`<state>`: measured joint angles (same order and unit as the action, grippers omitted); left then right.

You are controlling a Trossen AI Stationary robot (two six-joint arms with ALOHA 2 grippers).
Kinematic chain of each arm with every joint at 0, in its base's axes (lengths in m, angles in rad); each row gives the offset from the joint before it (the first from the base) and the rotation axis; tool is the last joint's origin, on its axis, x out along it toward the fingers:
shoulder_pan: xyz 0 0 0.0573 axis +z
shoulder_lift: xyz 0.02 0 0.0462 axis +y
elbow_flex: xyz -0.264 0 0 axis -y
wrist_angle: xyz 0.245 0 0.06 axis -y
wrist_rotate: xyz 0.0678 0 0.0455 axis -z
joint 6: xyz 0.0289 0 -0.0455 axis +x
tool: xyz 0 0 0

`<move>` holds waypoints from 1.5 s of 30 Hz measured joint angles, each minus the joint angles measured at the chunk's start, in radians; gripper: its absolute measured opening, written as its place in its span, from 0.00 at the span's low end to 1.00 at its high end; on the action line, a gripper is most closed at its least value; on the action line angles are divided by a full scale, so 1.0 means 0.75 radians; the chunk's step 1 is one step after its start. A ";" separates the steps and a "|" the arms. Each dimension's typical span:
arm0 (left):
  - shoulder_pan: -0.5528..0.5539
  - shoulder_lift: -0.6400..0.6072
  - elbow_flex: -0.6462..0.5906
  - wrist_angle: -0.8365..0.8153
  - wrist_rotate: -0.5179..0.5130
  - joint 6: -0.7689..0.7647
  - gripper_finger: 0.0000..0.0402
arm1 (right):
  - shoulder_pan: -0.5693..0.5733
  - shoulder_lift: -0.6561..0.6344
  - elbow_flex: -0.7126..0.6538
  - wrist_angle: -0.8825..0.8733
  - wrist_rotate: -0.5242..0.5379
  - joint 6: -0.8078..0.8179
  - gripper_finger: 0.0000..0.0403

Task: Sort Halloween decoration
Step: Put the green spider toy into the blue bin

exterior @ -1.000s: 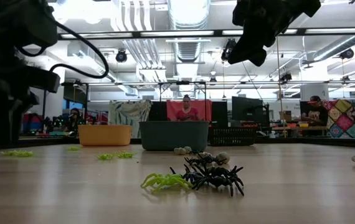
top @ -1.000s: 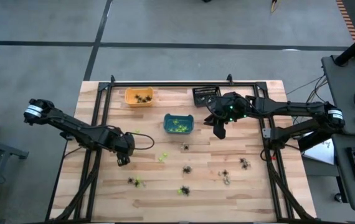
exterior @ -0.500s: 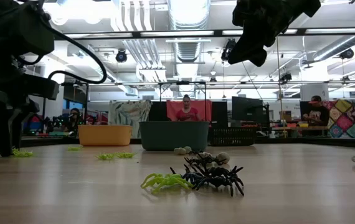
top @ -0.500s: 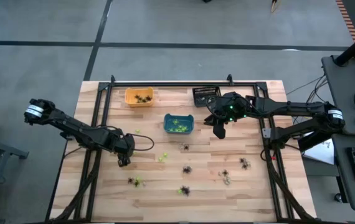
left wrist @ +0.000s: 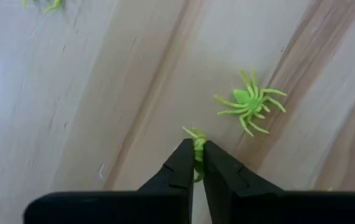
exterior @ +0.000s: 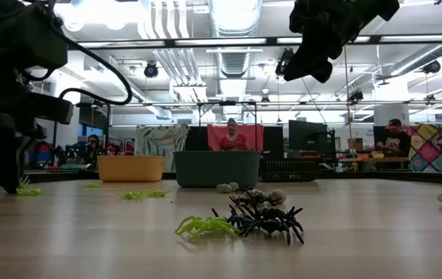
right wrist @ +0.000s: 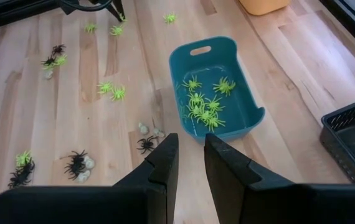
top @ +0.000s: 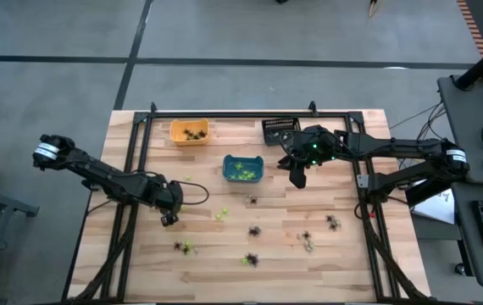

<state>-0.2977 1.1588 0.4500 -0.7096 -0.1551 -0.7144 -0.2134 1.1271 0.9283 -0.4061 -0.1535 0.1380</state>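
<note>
Left gripper [left wrist: 197,155] is down at the wooden table [top: 343,263], fingers pinched on a lime green spider [left wrist: 197,144]; a second green spider [left wrist: 249,106] lies just beside it. Right gripper [right wrist: 190,158] hangs above the table near the teal bin [right wrist: 218,87] holding green spiders, jaws slightly apart, nothing between them. Other black and green spiders and pale skulls lie scattered across the table.

The lime spider [left wrist: 197,144] pinched in the left gripper [left wrist: 196,163] shows only its legs; its body is hidden between the fingers. From overhead, the contents of the orange bin [top: 188,132] and black bin [top: 279,130] are too small to identify. The low view cuts off both arms at its top edge.
</note>
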 joint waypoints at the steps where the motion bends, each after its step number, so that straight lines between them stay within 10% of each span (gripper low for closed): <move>1: 0.000 -0.003 0.008 -0.019 0.006 -0.002 0.01 | 0.000 0.000 0.000 0.000 0.000 0.000 0.17; 12: 0.001 -0.065 0.241 -0.138 0.002 0.062 0.00 | 0.000 0.001 0.000 0.000 0.000 -0.024 0.17; 21: 0.018 -0.086 0.510 -0.051 -0.299 0.346 0.00 | 0.000 0.001 -0.008 0.025 0.000 -0.079 0.17; 28: 0.109 -0.082 0.519 0.452 -0.359 0.827 0.00 | 0.009 0.001 -0.094 0.231 -0.004 -0.174 0.17; 33: 0.269 -0.041 0.431 0.824 -0.154 1.058 0.00 | 0.009 0.001 -0.130 0.286 -0.004 -0.186 0.17; 45: 0.635 0.373 0.256 1.581 0.151 1.115 0.00 | 0.009 0.001 -0.132 0.362 -0.004 -0.260 0.17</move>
<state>0.1787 1.4386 0.6419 0.4764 -0.0418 0.1219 -0.2070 1.1275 0.8295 -0.1349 -0.1562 -0.0573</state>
